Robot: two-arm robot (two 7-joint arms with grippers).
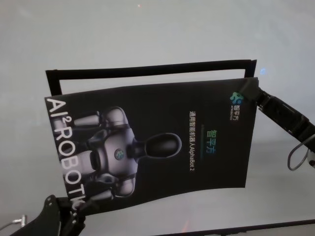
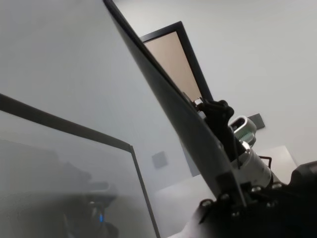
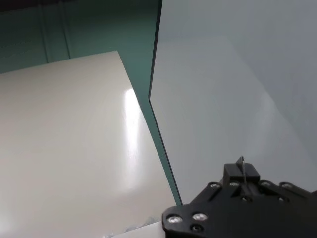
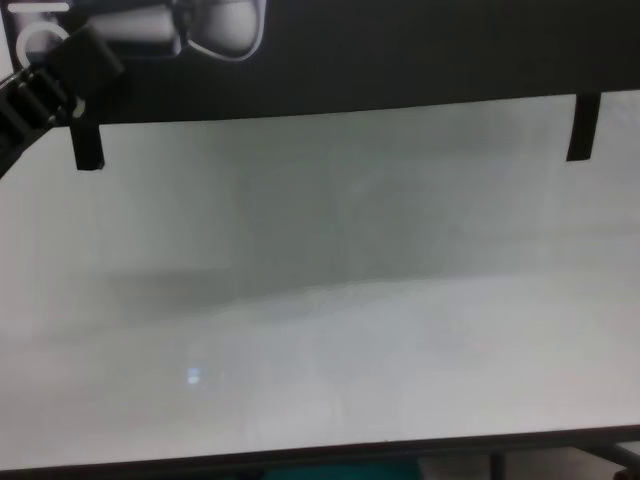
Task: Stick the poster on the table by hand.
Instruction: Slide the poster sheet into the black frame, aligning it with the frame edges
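Observation:
The poster [image 1: 157, 142], a black glossy sheet with a grey-white robot and white lettering, hangs in the air above the white table [image 1: 147, 34]. My left gripper [image 1: 81, 206] is shut on its near left corner. My right gripper [image 1: 250, 92] is shut on its far right corner. In the chest view the poster's near edge [image 4: 400, 60] crosses the top, with the side strips of the black outline on the table showing below it near both ends, and the left gripper [image 4: 75, 55] grips beside one strip. The left wrist view shows the poster [image 2: 168, 104] edge-on, running into that gripper.
A thin black rectangular outline [image 1: 147, 70] lies on the table behind and under the poster. The table's dark front edge [image 4: 320, 458] runs along the bottom of the chest view. A grey cable loop [image 1: 295, 160] hangs off my right arm.

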